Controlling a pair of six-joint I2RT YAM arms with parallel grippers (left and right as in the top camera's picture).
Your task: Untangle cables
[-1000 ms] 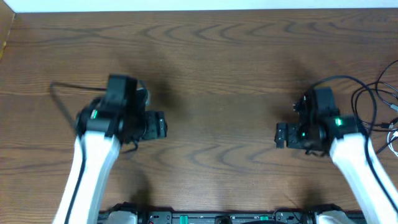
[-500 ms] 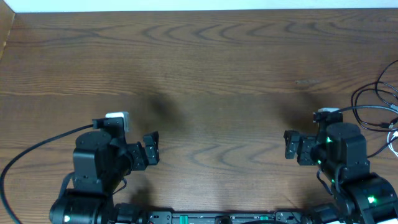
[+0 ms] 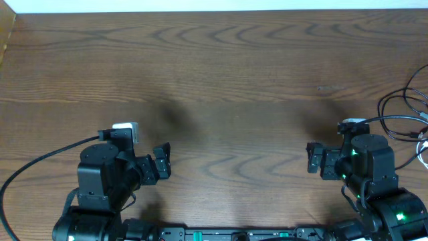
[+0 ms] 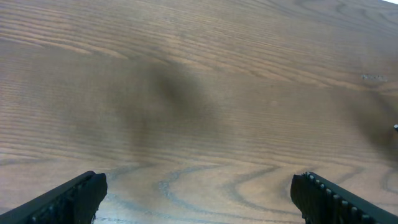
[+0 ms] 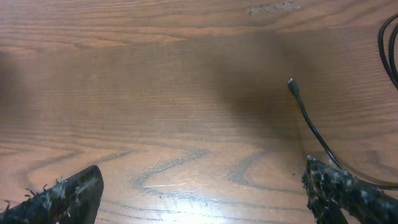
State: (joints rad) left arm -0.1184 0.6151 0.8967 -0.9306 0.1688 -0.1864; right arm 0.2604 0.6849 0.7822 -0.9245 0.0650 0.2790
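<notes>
The cables lie at the table's far right edge: thin black loops [image 3: 396,110] and a bit of white cord [image 3: 422,151]. In the right wrist view one black cable [image 5: 309,126] ends in a small plug [image 5: 290,82] and runs down past my right-hand finger [image 5: 348,194]. More black loops [image 5: 387,43] show at the top right there. My right gripper [image 3: 317,159] [image 5: 202,196] is open over bare wood, left of the cables. My left gripper [image 3: 162,163] [image 4: 199,199] is open too, far from them, with nothing between its fingers [image 4: 74,198].
A thicker black cord [image 3: 40,159] belonging to the left arm curves off the table's left side. Both arm bases sit at the front edge [image 3: 234,234]. The brown wooden table [image 3: 221,80] stretches away behind both grippers.
Over the last second both arms rose and now hang well above the table near their bases. In the last half second they have barely moved.
</notes>
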